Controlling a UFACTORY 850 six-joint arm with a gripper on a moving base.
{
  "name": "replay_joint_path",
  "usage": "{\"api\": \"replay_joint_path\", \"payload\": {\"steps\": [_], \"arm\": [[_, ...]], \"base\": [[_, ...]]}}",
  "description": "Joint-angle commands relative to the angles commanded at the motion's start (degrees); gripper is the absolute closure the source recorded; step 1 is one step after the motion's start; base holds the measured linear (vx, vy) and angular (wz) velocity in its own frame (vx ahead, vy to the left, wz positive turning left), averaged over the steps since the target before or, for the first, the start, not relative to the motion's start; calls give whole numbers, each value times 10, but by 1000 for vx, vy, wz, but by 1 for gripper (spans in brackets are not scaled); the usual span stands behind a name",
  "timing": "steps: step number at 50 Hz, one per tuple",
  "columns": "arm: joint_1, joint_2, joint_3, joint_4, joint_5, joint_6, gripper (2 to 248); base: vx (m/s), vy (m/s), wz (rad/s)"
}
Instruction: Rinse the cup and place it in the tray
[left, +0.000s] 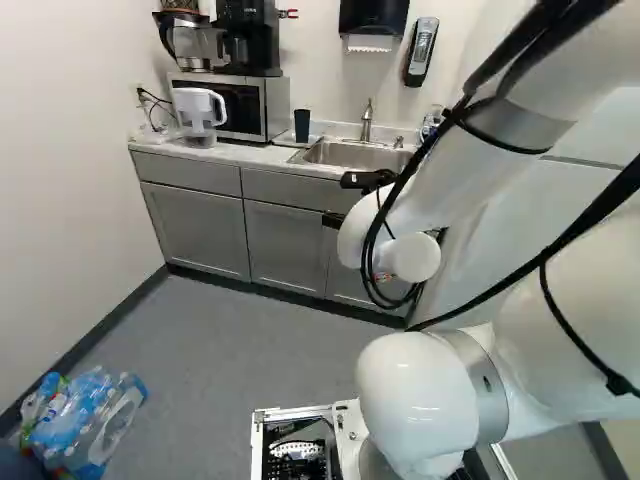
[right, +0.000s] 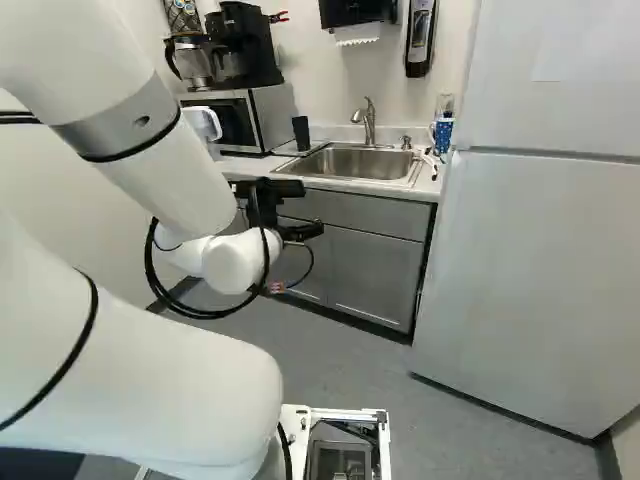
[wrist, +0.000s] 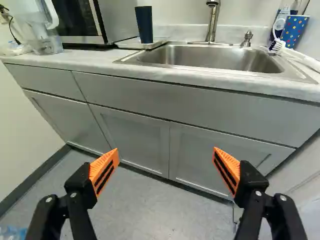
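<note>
My gripper (right: 308, 210) hangs in front of the sink cabinet, below counter height; in the wrist view the gripper (wrist: 166, 152) stands wide open, with nothing between its orange pads. A dark, tall cup (wrist: 144, 24) stands upright on a thin, light tray (wrist: 159, 42) beside the sink, on the microwave's side; the cup (left: 302, 125) shows in the left base view too. The steel sink (wrist: 210, 57) lies ahead of and above the gripper, with a faucet (wrist: 213, 20) at its back edge. Whether the dark cup holds anything is hidden.
A microwave (left: 250, 105) carries a coffee maker (left: 248, 40); a white pitcher (left: 200, 112) stands beside it. At the sink's other side are a spotted blue cup (wrist: 294, 31) and a brush (wrist: 278, 44). A fridge (right: 530, 260) flanks the cabinet. Bagged bottles (left: 85, 415) lie on the floor.
</note>
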Motion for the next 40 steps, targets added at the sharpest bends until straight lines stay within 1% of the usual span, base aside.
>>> {"api": "replay_joint_path", "payload": {"steps": [18, 40], "arm": [[4, 1, 20, 0, 28, 0, 3], [5, 2, 25, 0, 35, 0, 3]], "base": [[0, 0, 0], [0, 0, 0]]}}
